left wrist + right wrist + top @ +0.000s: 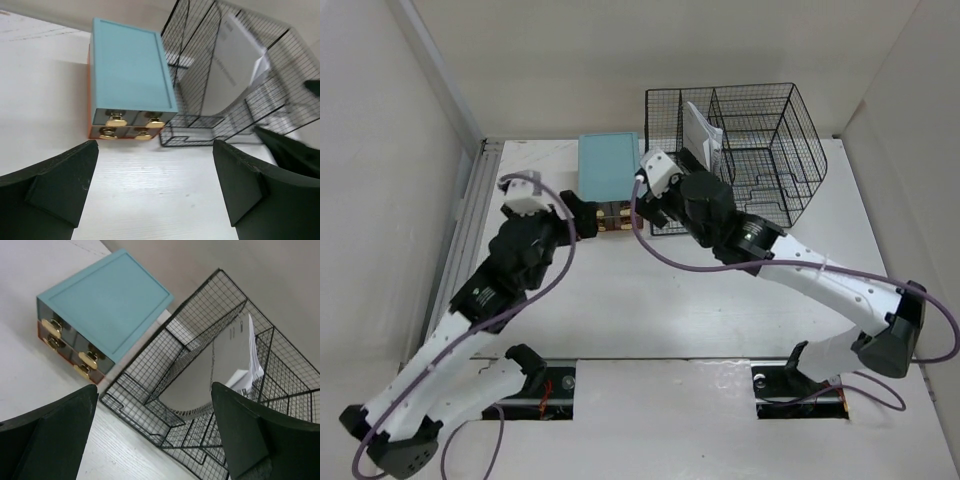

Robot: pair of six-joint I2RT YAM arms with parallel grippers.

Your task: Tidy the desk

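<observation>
The white desk [650, 300] carries a teal drawer box [608, 168] with gold handles [116, 120] and, to its right, a black wire-mesh rack [750, 150] holding white papers [700, 135]. My left gripper [584, 219] is open and empty, just in front of the box's drawer fronts; in the left wrist view it [155, 190] hovers over bare desk with the box [130, 65] ahead. My right gripper [655, 212] is open and empty at the rack's near left corner; in the right wrist view it [152, 440] faces the rack [210, 380] and the box [105, 300].
A metal rail [465, 230] runs along the desk's left edge. White walls enclose the left, back and right sides. The two arm bases sit at the near edge [535, 385]. The papers [232, 355] lean in the rack's second compartment from the left.
</observation>
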